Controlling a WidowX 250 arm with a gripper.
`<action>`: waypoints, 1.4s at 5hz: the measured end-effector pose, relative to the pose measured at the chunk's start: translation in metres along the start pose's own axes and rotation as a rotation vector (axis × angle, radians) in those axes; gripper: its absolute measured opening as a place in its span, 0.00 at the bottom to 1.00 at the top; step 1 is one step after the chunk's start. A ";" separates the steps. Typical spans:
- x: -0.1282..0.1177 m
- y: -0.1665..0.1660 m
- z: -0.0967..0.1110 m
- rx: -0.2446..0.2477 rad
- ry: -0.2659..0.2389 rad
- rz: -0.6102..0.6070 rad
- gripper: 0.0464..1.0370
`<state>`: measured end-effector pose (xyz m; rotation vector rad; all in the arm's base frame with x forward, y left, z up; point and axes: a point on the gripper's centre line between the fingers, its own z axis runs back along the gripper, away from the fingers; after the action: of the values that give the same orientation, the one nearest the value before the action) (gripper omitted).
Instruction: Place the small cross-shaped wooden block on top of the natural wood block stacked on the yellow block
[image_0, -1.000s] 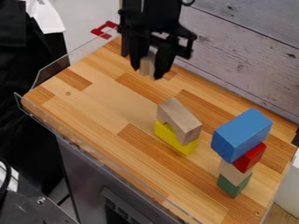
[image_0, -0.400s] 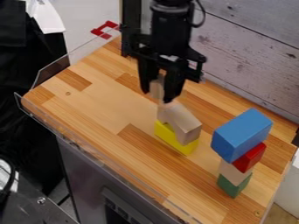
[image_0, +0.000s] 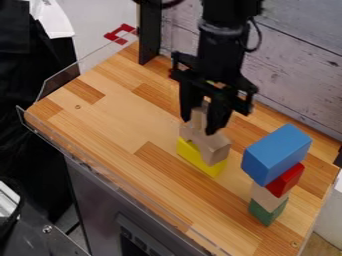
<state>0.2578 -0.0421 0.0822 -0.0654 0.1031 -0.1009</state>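
Observation:
The gripper (image_0: 198, 124) is shut on a small light wooden block (image_0: 198, 117), which sits between its fingers near the middle of the board. Right below is a larger plain wooden block (image_0: 215, 149), lying slanted on top of a yellow block (image_0: 209, 168). The held block overlaps the far end of that larger block in the view; whether the two touch I cannot tell. To the right stands a tower: a blue block (image_0: 276, 155) on top, a red block (image_0: 286, 181) under it, then a wooden block (image_0: 267, 198) and a green block (image_0: 266, 213) at the bottom.
The wooden board (image_0: 110, 115) has a clear plastic edge (image_0: 61, 84) along its left side. A whitewashed plank wall (image_0: 294, 65) rises behind it, and a red bracket (image_0: 120, 33) is at the far left corner.
The gripper has moved right and down in the view, carrying the small wooden block from the board's far side to over the wooden-and-yellow stack. The other blocks have stayed put.

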 end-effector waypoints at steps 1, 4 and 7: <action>0.000 0.000 -0.001 0.001 0.005 -0.004 0.42; 0.004 0.005 -0.011 -0.001 0.031 0.017 0.48; 0.006 0.008 0.003 0.027 0.026 0.070 0.97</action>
<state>0.2653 -0.0345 0.0843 -0.0336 0.1303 -0.0328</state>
